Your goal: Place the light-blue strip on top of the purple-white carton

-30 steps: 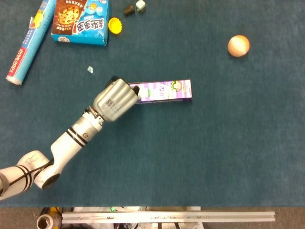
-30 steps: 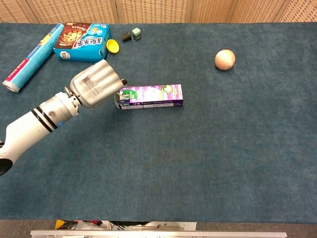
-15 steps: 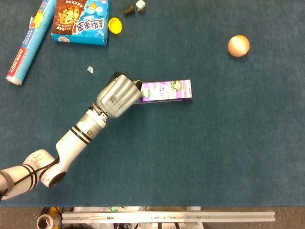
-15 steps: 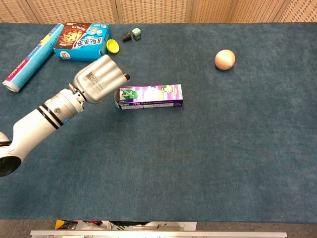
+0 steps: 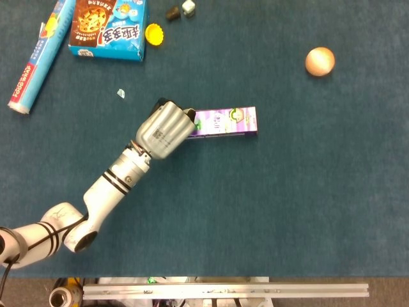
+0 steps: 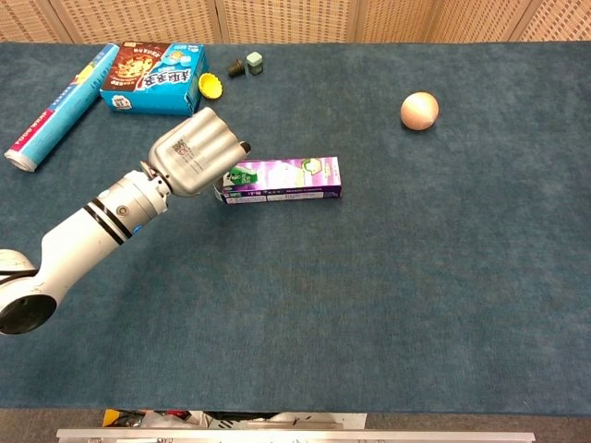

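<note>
Head view showed the left hand (image 5: 165, 130) curled over the near end of the purple-white carton (image 5: 225, 121), its grasp hidden, and the light-blue strip unseen, so placement looked unfinished.

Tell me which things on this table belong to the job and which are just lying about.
Job: purple-white rectangular carton; left hand, fingers curled at the carton's left end. Light-blue strip not clearly visible.

Lying about: blue cardboard biscuit box; long blue-and-red roll; yellow cap; orange ball; small dark piece; small pale cube.
</note>
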You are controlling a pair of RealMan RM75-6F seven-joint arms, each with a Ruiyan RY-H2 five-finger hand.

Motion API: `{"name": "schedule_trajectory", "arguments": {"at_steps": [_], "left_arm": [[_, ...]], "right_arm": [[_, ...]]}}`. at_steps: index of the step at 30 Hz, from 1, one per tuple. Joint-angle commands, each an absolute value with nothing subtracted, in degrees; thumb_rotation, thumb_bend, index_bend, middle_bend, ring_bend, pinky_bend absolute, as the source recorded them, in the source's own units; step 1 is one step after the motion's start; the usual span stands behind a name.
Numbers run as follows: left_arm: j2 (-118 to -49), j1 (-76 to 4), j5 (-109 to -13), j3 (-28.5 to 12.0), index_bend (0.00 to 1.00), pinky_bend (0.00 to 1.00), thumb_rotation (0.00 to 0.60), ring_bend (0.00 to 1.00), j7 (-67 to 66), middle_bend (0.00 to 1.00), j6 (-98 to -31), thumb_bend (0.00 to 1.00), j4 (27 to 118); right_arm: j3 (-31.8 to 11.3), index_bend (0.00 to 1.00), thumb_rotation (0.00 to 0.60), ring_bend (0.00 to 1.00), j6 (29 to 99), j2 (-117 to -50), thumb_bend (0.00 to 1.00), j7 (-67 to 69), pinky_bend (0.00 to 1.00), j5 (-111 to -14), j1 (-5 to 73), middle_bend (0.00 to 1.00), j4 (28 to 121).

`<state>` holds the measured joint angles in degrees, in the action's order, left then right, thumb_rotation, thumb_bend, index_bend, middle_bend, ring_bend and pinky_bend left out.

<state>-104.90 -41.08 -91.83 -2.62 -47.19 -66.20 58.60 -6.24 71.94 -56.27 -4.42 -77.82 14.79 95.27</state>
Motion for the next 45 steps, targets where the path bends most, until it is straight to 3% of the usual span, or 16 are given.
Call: {"name": "schedule_trajectory", "arguments": {"at_steps": [1, 19, 33, 45], "left_arm": [[-105.15, -41.09, -91.66, -2.81, 0.53, 0.98, 0.6, 0.89, -47.79, 0.85, -66.06, 0.37, 58.95], [-103.67, -40.19, -89.78, -2.84, 0.42, 0.98, 0.6, 0.89, -53.76, 0.83, -64.76, 0.36, 64.6], [-103.19, -39.82, -90.38, -2.29, 0.34, 0.98, 0.6, 0.88, -55.26, 0.81, -65.13, 0.16, 66.32], [-99.65, -37.68, -88.24, -2.97, 0.31, 0.98, 0.6, 0.85, -55.13, 0.77, -66.51, 0.14, 73.7]], "right_arm": [[-6.22, 0.16, 0.6, 0.34, 72.07, -56.28, 0.19, -4.17, 0.43, -77.86, 14.68, 0.44, 95.1], [-6.38, 0.16, 0.6, 0.34, 72.52, -56.55, 0.19, -2.94, 0.43, -78.28, 14.49, 0.44, 94.05], [-6.35, 0.16, 0.6, 0.34, 73.12, -56.64, 0.19, -2.1, 0.43, -78.78, 14.16, 0.44, 93.76], [-6.54, 0.16, 0.6, 0.34, 73.3, -56.16, 0.19, -2.37, 0.43, -79.02, 14.21, 0.44, 94.4]]}}
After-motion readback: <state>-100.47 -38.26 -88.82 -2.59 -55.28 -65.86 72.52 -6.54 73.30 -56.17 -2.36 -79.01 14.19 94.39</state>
